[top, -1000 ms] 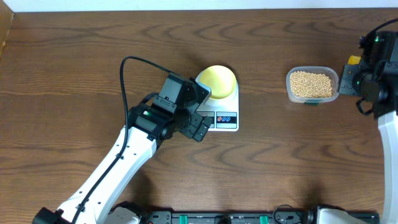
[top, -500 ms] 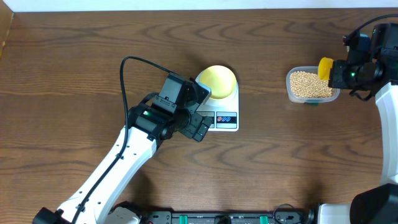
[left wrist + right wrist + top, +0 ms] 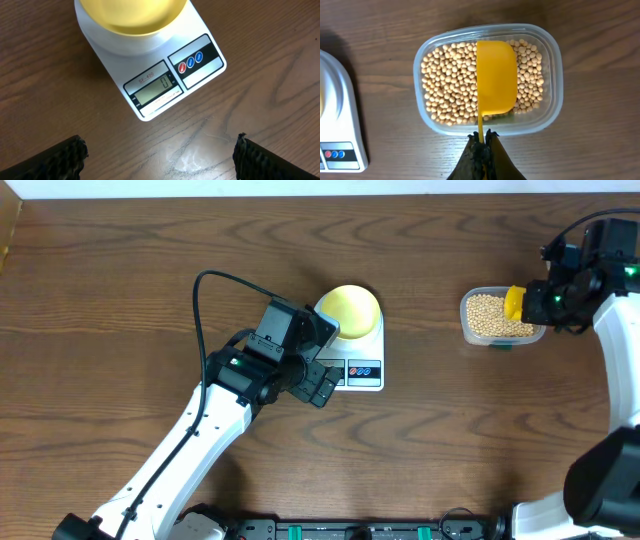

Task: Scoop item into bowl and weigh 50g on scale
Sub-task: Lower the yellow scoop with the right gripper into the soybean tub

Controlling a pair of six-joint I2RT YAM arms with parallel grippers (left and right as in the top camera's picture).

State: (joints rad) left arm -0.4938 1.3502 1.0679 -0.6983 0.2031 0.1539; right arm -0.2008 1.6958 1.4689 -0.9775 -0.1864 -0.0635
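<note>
The pale yellow bowl [image 3: 350, 309] sits empty on the round platform of the white scale [image 3: 367, 372]; the wrist view shows the bowl [image 3: 131, 15] and the scale's display [image 3: 156, 89] reading 0. The tan beans [image 3: 492, 315] fill a clear container [image 3: 430, 52] at the right. My right gripper [image 3: 540, 300] is shut on the handle of a bright yellow scoop [image 3: 495, 82], which hangs over the beans [image 3: 450, 85] in the container. My left gripper [image 3: 159, 155] is open and empty, just in front of the scale.
The left arm [image 3: 190, 450] runs from the front left edge up to the scale. The right arm [image 3: 615, 330] stands at the right edge. Bare wooden table [image 3: 450, 450] lies between scale and container.
My right gripper has swung left with the yellow scoop, from beside the container's right end to over the beans. The left arm has not moved.
</note>
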